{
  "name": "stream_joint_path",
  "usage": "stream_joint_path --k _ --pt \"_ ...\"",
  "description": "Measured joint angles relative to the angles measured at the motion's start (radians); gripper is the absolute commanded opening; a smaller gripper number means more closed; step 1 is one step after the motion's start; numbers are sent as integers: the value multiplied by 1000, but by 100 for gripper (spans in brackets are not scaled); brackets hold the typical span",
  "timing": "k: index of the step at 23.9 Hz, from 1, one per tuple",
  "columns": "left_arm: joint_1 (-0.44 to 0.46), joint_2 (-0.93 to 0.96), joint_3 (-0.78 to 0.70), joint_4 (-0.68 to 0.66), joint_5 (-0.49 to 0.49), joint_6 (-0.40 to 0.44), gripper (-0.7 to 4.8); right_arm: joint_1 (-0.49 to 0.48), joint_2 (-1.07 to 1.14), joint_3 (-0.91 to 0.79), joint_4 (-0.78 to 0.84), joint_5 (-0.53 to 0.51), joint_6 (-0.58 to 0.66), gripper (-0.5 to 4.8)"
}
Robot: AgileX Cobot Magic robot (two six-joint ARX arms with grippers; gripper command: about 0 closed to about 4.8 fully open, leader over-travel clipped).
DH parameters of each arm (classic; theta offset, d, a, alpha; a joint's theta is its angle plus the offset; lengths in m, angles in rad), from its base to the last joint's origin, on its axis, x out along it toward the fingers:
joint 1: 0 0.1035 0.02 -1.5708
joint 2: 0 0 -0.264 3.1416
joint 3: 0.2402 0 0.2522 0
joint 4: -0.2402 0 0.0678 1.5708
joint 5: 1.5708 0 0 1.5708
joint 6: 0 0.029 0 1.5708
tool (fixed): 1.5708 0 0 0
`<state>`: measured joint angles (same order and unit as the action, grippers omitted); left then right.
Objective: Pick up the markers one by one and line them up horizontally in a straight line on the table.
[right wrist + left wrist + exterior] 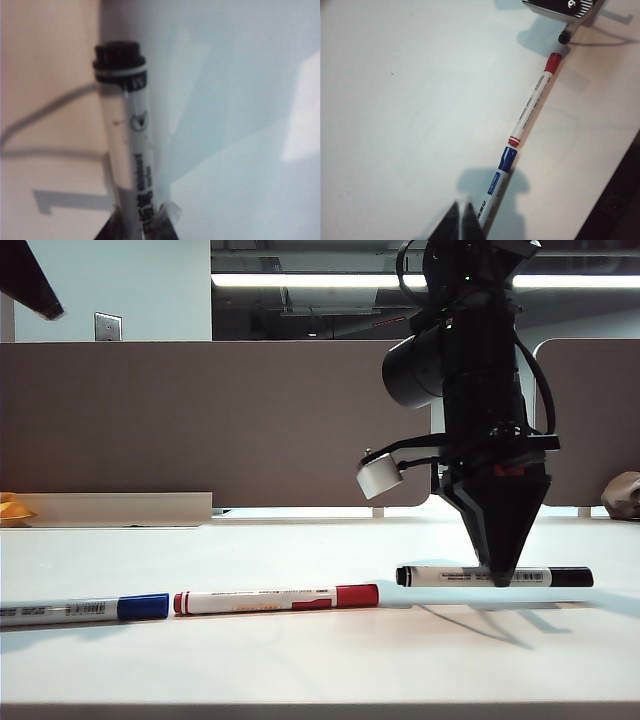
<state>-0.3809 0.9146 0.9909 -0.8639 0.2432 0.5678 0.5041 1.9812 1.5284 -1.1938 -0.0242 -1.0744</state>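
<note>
1. I see the black marker [495, 576] held level just above the counter [300, 660], pinched mid-barrel in the right end effector [500, 578], whose tips are clamped on it from above; in the right wrist view the barrel [131, 150] runs out from between the fingers.
2. Away from that end effector, toward the left arm's side, the red marker [277, 599] lies end to end with the blue marker [85, 610], with a small gap before the black one.
3. The left end effector [461, 220] hangs with its tips together and empty, well above the blue marker [495, 190].
4. My worry: in the exterior view the black marker is held a little higher than the red and blue pair, so releasing here may let it drop out of line.
5. If the fingers open unevenly, I judge the round barrel could roll or swing.
6. Any sideways drag while clamped could push the black end into the red cap and knock the pair out of line.
</note>
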Motion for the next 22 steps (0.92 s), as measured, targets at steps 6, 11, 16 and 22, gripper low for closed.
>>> stream_joint_path --k 6,11,16,22 --pt "0 0 0 0 0 0 16 8 5 0 2 0 -5 49" --pt "0 0 0 0 0 0 16 23 6 0 22 -25 -5 49" --pt "0 0 0 0 0 0 16 30 26 0 22 -25 -5 49" --pt "0 -3 0 0 0 0 16 35 32 0 19 -24 -5 49"
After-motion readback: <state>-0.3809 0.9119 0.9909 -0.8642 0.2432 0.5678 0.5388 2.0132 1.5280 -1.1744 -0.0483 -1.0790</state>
